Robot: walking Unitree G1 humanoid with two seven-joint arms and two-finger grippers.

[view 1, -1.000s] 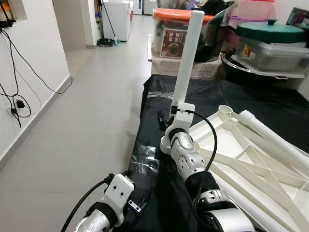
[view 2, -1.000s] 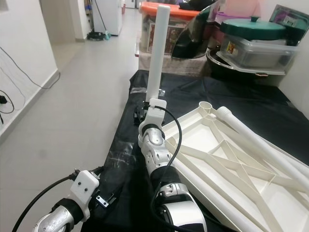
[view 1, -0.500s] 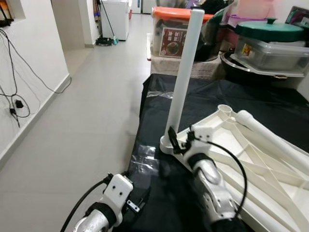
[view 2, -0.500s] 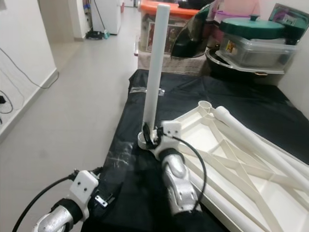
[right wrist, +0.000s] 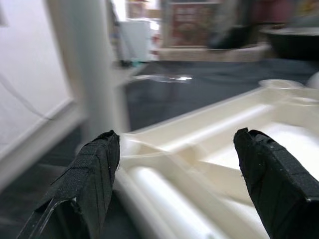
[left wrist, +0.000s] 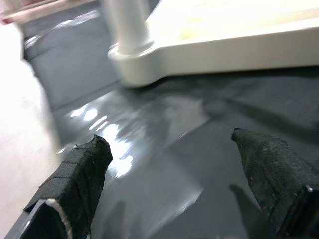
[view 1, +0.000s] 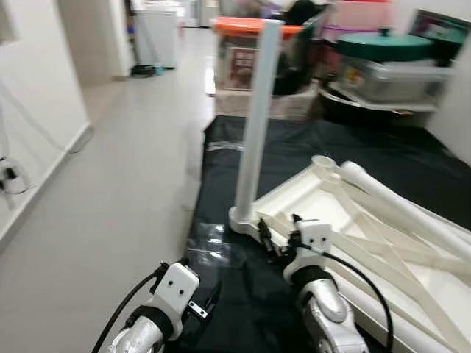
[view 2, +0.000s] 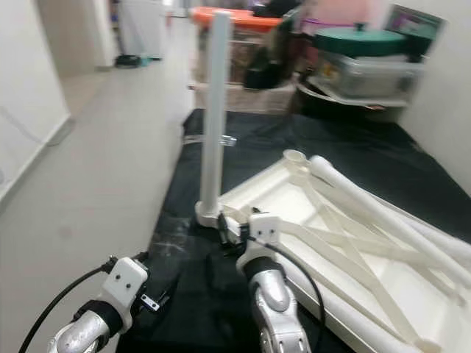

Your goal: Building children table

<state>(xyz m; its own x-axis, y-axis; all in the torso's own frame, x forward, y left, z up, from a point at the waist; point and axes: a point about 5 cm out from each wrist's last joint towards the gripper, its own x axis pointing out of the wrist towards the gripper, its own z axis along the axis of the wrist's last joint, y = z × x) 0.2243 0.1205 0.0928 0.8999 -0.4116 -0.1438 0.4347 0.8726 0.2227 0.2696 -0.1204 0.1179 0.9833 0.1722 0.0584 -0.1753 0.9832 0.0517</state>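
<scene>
The left claw (left wrist: 174, 184) hangs with its two black fingers (left wrist: 75, 184) spread wide above the glossy black sheet (left wrist: 164, 144) covering the counter. Past them stands the foot of a white leg (left wrist: 127, 25), upright in the corner socket of the white tabletop (left wrist: 224, 47) lying on the sheet.

My 2 head cameras look forward and down across the white tabletop (view 1: 412, 243). Both wrist cameras sit low and close, sharing the upright leg (view 1: 254, 125) at its corner.
</scene>
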